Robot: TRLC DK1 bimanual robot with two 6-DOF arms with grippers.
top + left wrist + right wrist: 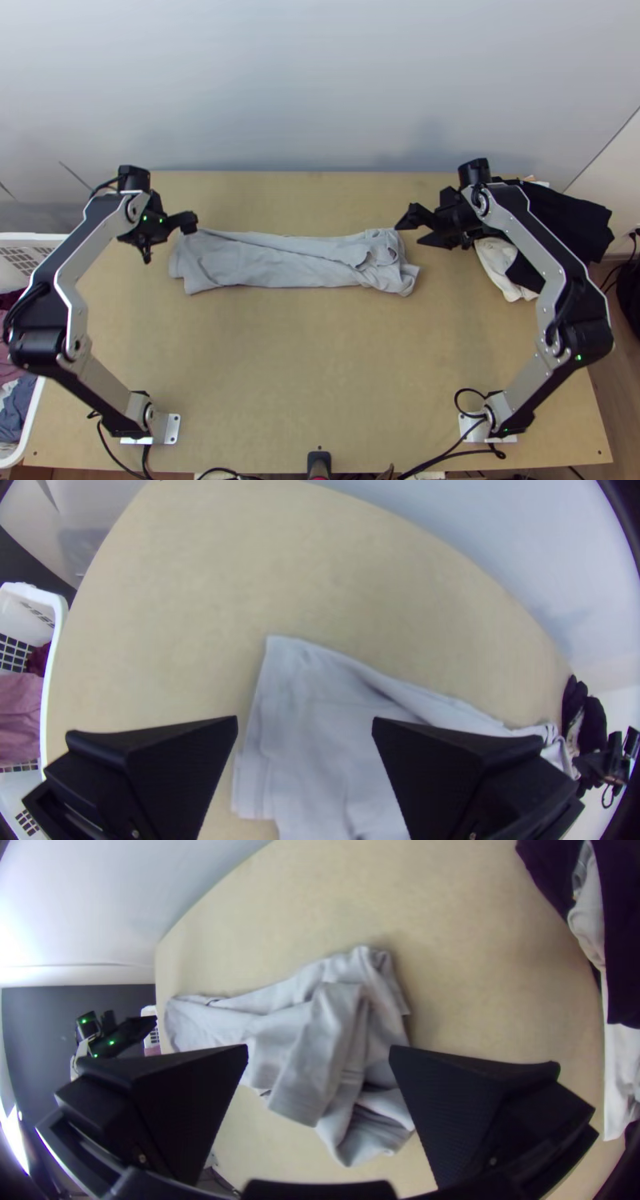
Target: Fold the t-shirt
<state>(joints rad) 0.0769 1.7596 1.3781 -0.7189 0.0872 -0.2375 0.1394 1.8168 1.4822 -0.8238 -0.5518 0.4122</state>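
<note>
A light grey t-shirt lies folded into a long narrow strip across the table, its right end bunched with a sleeve-like flap on top. My left gripper is above the strip's left end, and my right gripper is above the right end. In the left wrist view the left gripper is open, with the flat end of the shirt below and between its fingers. The right wrist view has the right gripper open over the crumpled end of the shirt, holding nothing.
Black clothing and a cream cloth lie at the table's right side, behind and beside the right arm. A white basket with clothes stands off the left edge. Bare tabletop stretches between the arms' bases.
</note>
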